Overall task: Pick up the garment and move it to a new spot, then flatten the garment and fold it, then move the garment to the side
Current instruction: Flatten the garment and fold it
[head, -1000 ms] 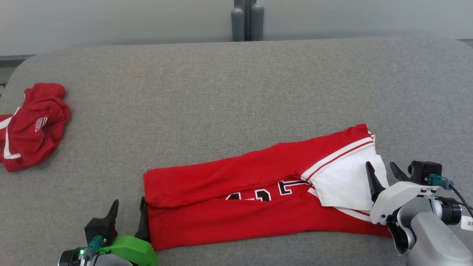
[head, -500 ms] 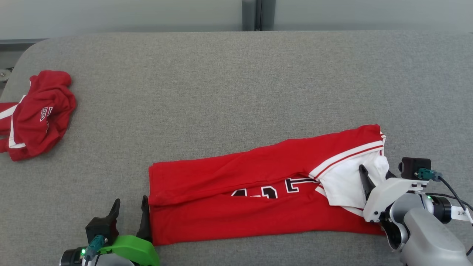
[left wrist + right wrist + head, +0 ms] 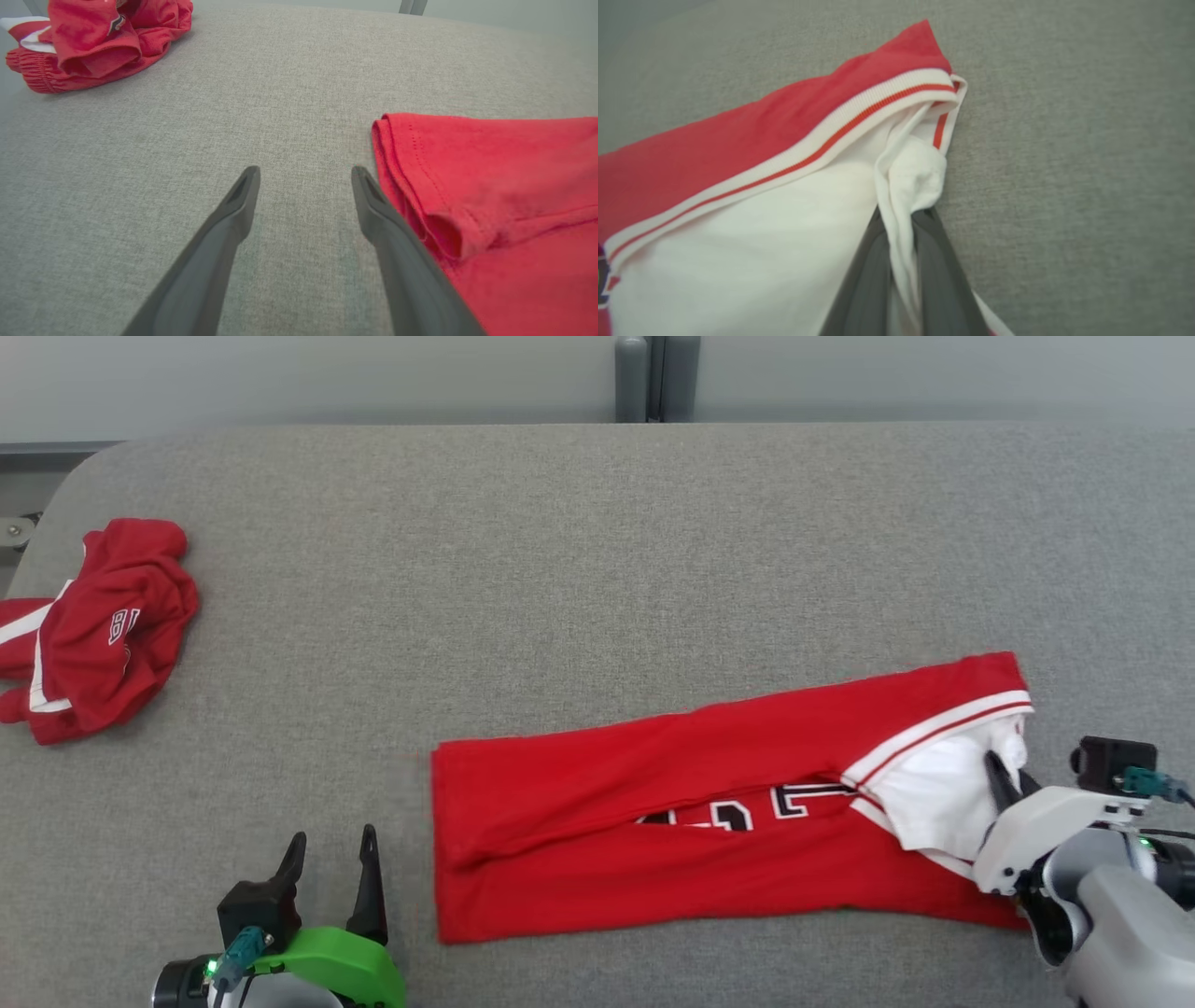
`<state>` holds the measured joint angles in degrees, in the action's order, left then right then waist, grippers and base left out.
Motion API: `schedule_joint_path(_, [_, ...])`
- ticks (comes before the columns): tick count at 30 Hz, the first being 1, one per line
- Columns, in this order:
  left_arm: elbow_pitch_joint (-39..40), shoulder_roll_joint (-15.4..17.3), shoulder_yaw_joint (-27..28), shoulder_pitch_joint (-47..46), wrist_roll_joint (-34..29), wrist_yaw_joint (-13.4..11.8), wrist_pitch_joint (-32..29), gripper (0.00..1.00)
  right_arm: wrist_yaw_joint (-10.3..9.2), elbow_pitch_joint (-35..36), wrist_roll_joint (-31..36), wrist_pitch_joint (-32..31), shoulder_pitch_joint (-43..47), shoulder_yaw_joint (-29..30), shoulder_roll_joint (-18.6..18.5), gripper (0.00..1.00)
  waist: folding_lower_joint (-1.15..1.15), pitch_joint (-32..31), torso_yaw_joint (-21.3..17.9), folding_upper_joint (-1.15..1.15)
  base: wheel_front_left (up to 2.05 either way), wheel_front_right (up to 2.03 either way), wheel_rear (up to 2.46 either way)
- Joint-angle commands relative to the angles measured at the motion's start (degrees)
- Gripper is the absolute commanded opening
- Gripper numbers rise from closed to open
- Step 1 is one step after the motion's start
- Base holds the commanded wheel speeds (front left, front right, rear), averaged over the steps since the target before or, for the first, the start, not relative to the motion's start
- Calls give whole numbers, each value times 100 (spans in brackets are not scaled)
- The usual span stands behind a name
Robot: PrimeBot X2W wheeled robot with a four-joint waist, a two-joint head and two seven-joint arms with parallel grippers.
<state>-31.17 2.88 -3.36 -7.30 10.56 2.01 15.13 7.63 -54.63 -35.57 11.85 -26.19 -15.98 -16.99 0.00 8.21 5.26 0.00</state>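
Head camera overlooks the whole garment (image 3: 653, 775); wrist cameras sit close at its opposite ends.

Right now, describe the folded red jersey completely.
The red jersey lies folded into a long band on the grey surface. It is soft knit cloth, with partly hidden black-and-white lettering along the fold, and white striped trim and a white panel at its right end. The right gripper is shut on a pinch of that white cloth.
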Motion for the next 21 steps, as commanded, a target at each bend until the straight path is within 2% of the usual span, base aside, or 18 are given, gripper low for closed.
schedule_joint_path(1, [24, 8, 13, 31, 29, 17, -2, 100, -27, -93, -29, 37, 16, 45, -103, 0, 0, -18, -27, 0, 0, 0, 0])
schedule_joint_path(6, [21, 8, -21, 86, 114, 7, -2, 100, -22, -260, 61, 256, -150, 402, -354, 0, 0, -41, -183, 0, 0, 0, 0])
schedule_joint_path(10, [-1, 9, -54, 117, 162, 8, -2, 100, -20, -38, 275, 316, -192, 390, -289, 0, 0, -71, -333, 0, 0, 0, 0])
schedule_joint_path(16, [-10, 10, -110, 146, 165, 23, -2, 100, -17, 1059, 396, 318, -72, -386, -100, 0, 0, -139, -543, 0, 0, 0, 0])
schedule_joint_path(21, [-39, 12, -237, 129, 211, 36, -2, 100, -15, 2014, 266, -40, 103, -1276, 13, 0, 0, -239, -523, 0, 0, 0, 0])
